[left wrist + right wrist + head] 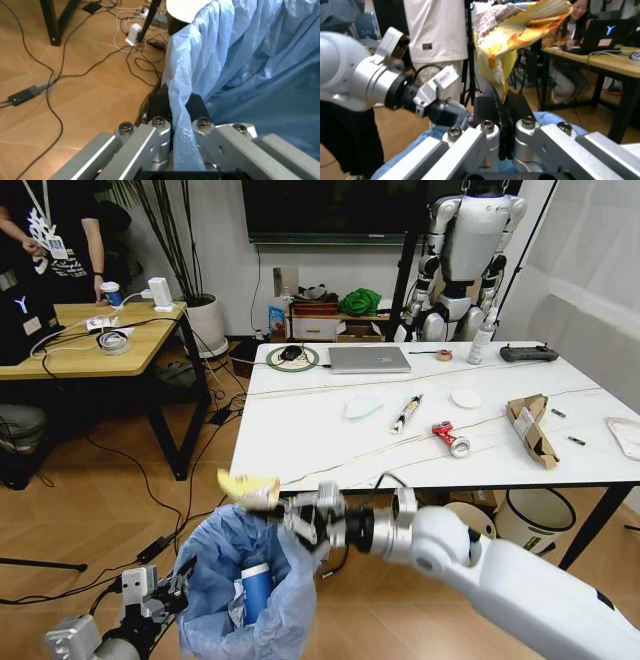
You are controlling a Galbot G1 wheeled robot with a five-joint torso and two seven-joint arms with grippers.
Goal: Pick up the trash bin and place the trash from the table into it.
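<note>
The white marble-look bench (pixel 300 430) on black legs stands on a wooden herringbone floor (pixel 90 510) strewn with black cables. On the bench lie a crushed red can (pixel 450 438), a round white lid (pixel 466 397), torn brown cardboard (pixel 531 428), a pale crumpled tissue (pixel 362 407), a grey laptop (pixel 369 359) and a black controller (pixel 528 353). A smaller wooden desk (pixel 90 340) stands to the left, and a white humanoid robot (pixel 468 250) hangs behind.

In front of the bench's near edge, the small round trash bin with a crinkly light-blue plastic liner (pixel 245 585) is held off the floor; a blue-and-white paper cup (pixel 256 590) lies inside. The right claw (pixel 285 515) is over its rim, pinching a crumpled yellow wrapper (pixel 248 488).

The left wrist view shows up close that the left claw (pixel 178 107) is pressed together on the bin's blue liner at the rim. The right wrist view shows the wrapper standing up from the right claw's closed black pads (pixel 487 108), with the left arm (pixel 365 80) beyond.
</note>
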